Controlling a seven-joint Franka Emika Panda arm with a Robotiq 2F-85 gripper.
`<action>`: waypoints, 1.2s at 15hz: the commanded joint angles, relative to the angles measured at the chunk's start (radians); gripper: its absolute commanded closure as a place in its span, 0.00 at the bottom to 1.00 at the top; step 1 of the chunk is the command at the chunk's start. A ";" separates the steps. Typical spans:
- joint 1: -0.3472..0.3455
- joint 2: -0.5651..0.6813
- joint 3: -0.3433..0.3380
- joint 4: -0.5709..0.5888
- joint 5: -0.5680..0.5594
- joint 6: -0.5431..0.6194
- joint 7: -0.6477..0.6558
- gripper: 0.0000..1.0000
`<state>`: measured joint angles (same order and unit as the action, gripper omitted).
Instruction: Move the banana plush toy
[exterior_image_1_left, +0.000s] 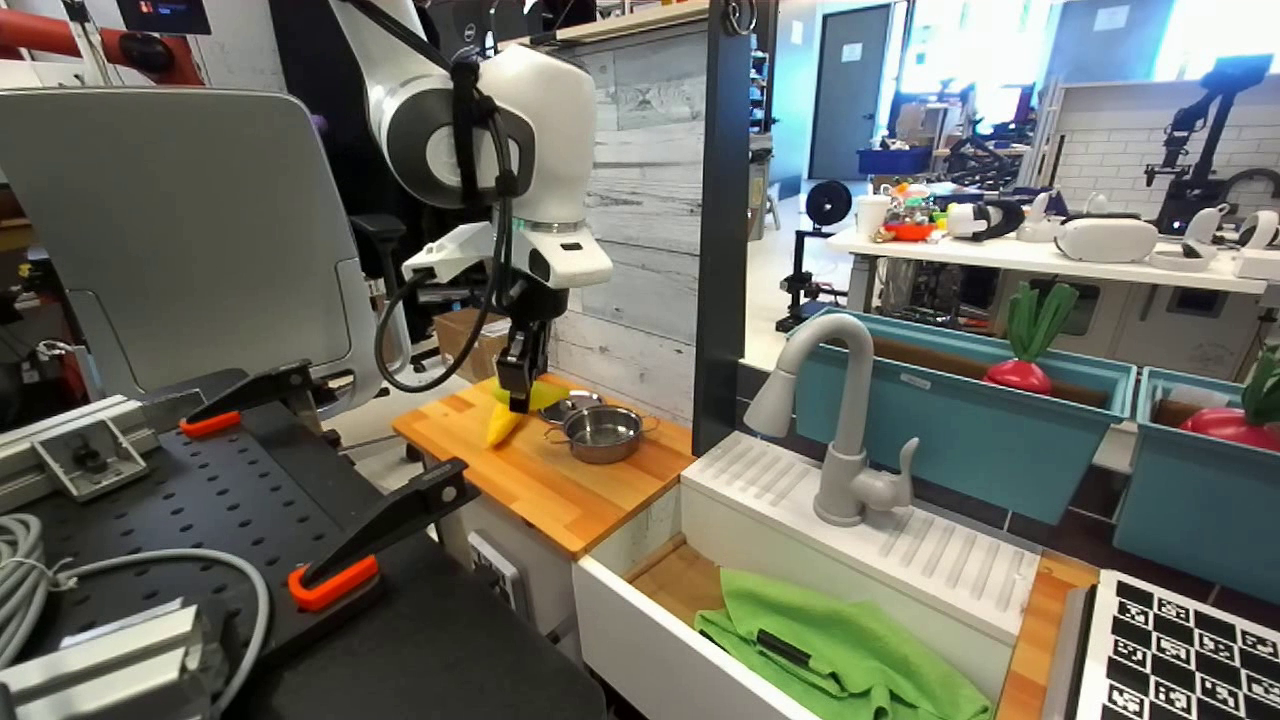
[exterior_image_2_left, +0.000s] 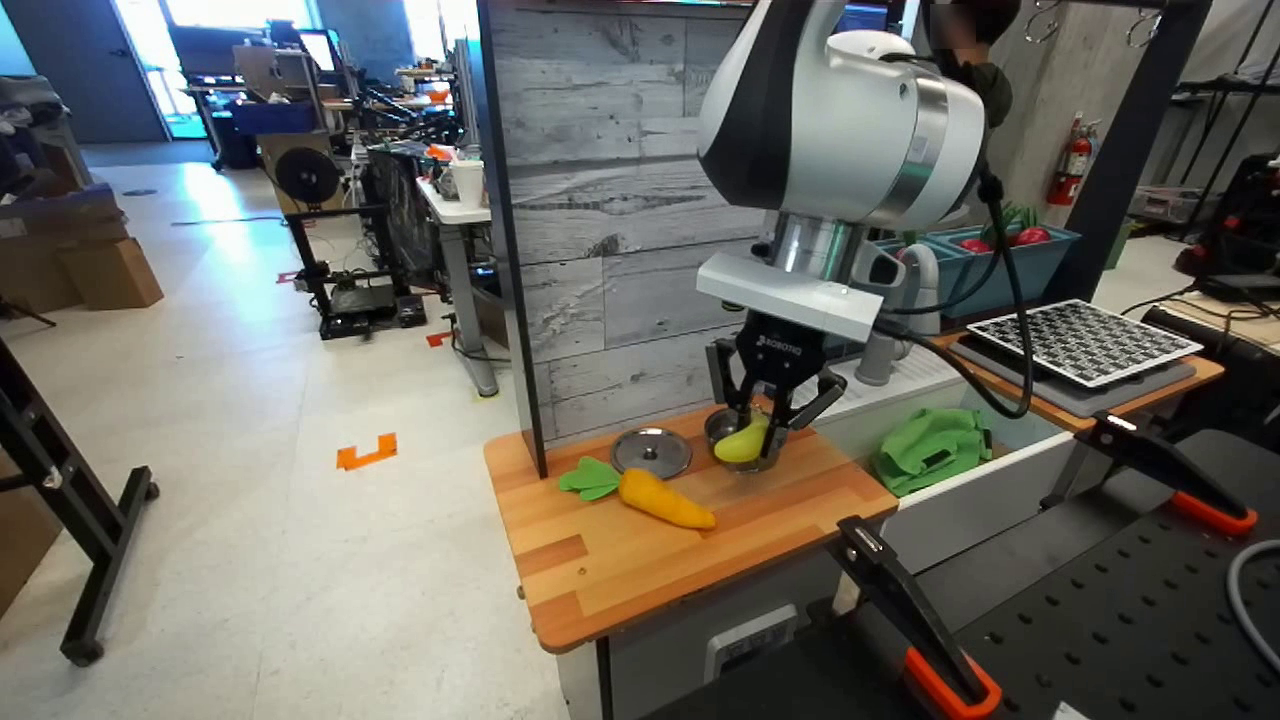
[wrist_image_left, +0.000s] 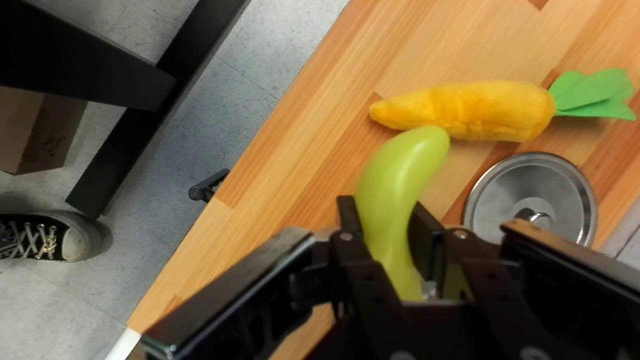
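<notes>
A smooth, curved yellow-green banana toy sits between my gripper's fingers in the wrist view (wrist_image_left: 395, 172); it also shows in both exterior views (exterior_image_1_left: 545, 393) (exterior_image_2_left: 738, 445). My gripper (wrist_image_left: 384, 212) is shut on its narrower part, with a finger pad on each side. In an exterior view the gripper (exterior_image_2_left: 757, 435) is in front of the metal bowl and seems raised above the counter; it is seen side-on in an exterior view (exterior_image_1_left: 517, 400). A yellow carrot-shaped plush (wrist_image_left: 470, 110) with green leaves lies on the wooden counter (exterior_image_2_left: 620, 570), apart from the fingers.
A silver two-handled bowl (exterior_image_1_left: 603, 440) and its round lid (wrist_image_left: 532, 192) stand on the counter near the grey wood panel (exterior_image_2_left: 620, 180). A white sink with a green cloth (exterior_image_2_left: 925, 450) and a tall faucet (exterior_image_1_left: 850, 420) adjoin it. Black clamps (exterior_image_2_left: 900, 590) are on the black table.
</notes>
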<state>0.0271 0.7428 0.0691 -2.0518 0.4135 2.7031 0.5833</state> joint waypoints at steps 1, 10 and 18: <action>0.015 0.008 -0.030 -0.002 0.031 -0.023 0.033 0.94; 0.020 0.101 -0.075 0.037 0.015 -0.061 0.146 0.94; 0.029 0.142 -0.093 0.101 0.003 -0.101 0.213 0.94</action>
<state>0.0341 0.8695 0.0024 -1.9940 0.4182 2.6404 0.7606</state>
